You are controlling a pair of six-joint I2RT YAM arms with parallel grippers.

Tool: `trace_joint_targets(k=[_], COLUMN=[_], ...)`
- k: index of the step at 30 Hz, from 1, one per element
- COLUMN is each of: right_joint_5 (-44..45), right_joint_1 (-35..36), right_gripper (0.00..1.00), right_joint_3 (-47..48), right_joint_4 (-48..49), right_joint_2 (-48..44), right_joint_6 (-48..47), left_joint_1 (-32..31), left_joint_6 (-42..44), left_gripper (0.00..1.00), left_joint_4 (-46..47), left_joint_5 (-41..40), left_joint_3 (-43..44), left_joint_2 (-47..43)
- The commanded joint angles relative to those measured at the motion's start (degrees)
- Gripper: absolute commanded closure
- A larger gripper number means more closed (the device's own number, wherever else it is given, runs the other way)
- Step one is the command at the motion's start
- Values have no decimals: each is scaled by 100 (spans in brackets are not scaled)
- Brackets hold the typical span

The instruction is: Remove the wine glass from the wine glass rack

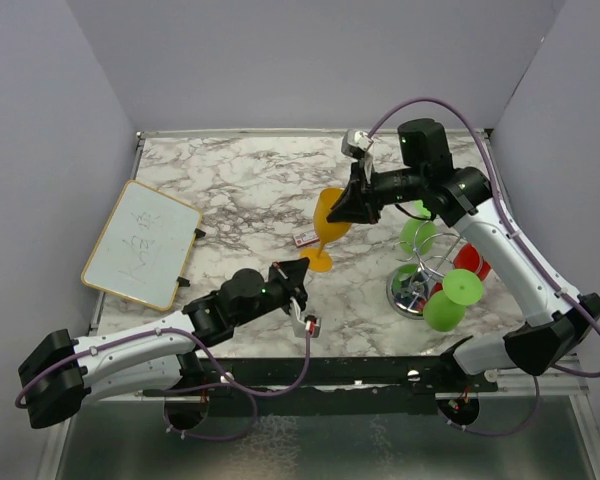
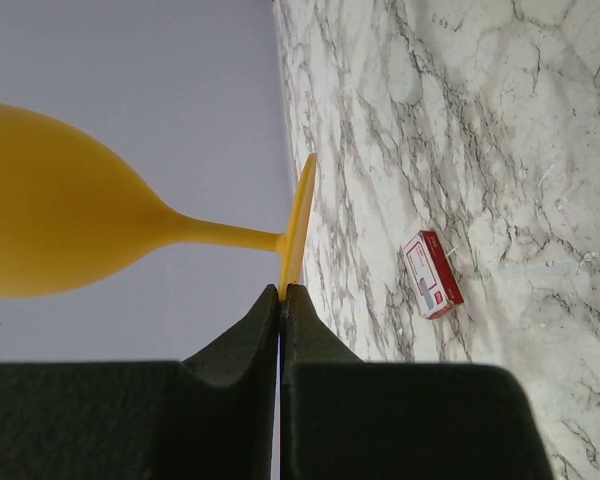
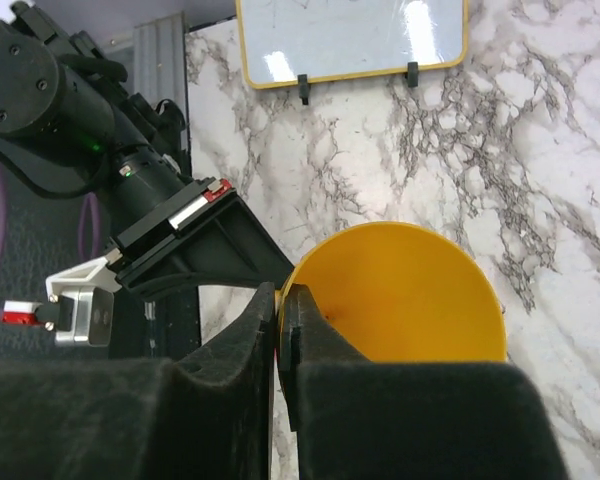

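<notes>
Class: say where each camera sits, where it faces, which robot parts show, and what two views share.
Top: above, behind, looking down on the table; left arm and right arm show.
Left wrist: low, looking along the table at the yellow glass; left gripper pinches the foot.
Right wrist: higher, looking down into the glass; right gripper holds the rim; left arm beyond.
Shared: both wrist views show the glass.

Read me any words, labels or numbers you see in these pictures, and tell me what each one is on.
Yellow-framed whiteboard: faint dark handwritten marks, too blurred to read.
Small red and white box on the marble table: print on its white panel, too small to read.
Nothing else carries readable text.
</notes>
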Motion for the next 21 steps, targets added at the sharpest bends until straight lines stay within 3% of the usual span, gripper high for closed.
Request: trace_joint_targets(k=[1,2,3,5,6,7,8,13,15,21], right_joint_5=[-334,-325,-306,-203,-122,-57,-20,254,431,840], right_joint_1=[40,38,41,39,43,43,44,65,106,235], right_gripper=[99,99,99,99,99,99,99,99,99,99], right_joint_3=[-221,-296,-357,-491,-561,-625,-671,-936,-1075,-1435], right_joint_4=[396,491,603,797,895,959,974,946,920,920], right_joint_2=[-339,-391,-450,-565,-619,-656,-686,-699,-699,-792], right_joint_6=[-208,-275,-344,-535,-637,-790,-996,-1874,-2228,-3102], left_joint_1=[-35,-31,-34,-50,-52,-53,-53,-41,-36,390], left_joint_6=[-556,-778,-1044,-1933,-2530,-3148,-3808,-6872,-7709,-8364], left_gripper=[100,96,85,55,30,14,7,1,1,1], left_joint_4=[-36,-228,-451,-820,-999,-1199,-1391,-1890,-1967,-2723], left_joint_5=[-104,-111,-76,32,113,222,352,1171,1247,1206], left_joint_3=[107,228,363,624,758,927,1089,1704,1947,3132], left_joint_2=[-93,-98,-98,-154,-211,-272,-332,-456,-388,37])
